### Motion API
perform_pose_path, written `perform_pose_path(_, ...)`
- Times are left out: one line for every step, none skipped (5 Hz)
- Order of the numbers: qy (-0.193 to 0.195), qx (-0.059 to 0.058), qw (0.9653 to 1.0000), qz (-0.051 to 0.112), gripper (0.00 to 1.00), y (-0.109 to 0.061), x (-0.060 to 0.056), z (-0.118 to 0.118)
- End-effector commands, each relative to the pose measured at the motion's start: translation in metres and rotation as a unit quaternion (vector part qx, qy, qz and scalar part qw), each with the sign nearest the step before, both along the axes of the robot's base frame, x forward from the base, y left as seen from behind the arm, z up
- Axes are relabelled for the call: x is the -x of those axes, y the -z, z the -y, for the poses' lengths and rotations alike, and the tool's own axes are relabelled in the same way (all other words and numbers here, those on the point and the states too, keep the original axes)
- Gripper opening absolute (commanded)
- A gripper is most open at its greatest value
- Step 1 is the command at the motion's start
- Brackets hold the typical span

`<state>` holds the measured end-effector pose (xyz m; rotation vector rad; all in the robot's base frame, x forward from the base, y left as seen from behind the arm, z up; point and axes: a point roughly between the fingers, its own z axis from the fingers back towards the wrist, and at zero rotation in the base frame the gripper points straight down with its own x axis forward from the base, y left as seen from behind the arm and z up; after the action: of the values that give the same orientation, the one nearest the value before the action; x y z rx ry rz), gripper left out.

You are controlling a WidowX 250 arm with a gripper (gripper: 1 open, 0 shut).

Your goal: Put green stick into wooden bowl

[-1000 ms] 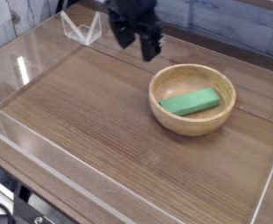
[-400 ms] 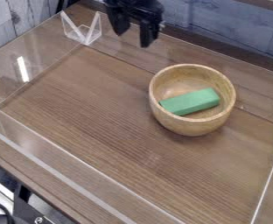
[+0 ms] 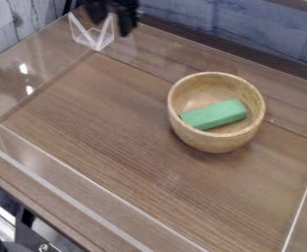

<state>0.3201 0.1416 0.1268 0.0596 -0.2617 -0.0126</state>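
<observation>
The wooden bowl (image 3: 216, 110) rests on the tabletop right of centre. Inside it, tilted against the bottom, lies the bright green stick (image 3: 213, 115). My gripper (image 3: 117, 20) hangs at the top left of the view, far from the bowl, its dark fingers spread open and empty. Its upper part is cut off by the frame edge.
Clear acrylic walls (image 3: 64, 187) fence the wooden table on the left, front and right. A small clear triangular stand (image 3: 91, 31) sits at the back left, just beside the gripper. A grey tiled wall runs behind.
The open gripper has travelled leftward and slightly up along the back edge, away from the bowl. The green stick and bowl have stayed put.
</observation>
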Motion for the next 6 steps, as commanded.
perform_pose_path(-0.009,-0.009,0.9995,0.028,1.00,-0.025,-0.009,-0.001)
perform_pose_path(-0.025,-0.006,0.9993,0.026,1.00,-0.029,-0.009,0.007)
perform_pose_path(0.004,-0.001,0.9997,0.025,1.00,-0.026,-0.001,0.000)
perform_pose_path(0.027,0.004,0.9994,0.024,1.00,-0.024,0.007,-0.009)
perform_pose_path(0.053,0.010,0.9983,0.024,1.00,-0.024,0.015,-0.012)
perform_pose_path(0.050,0.016,0.9982,0.028,1.00,-0.019,0.015,-0.024)
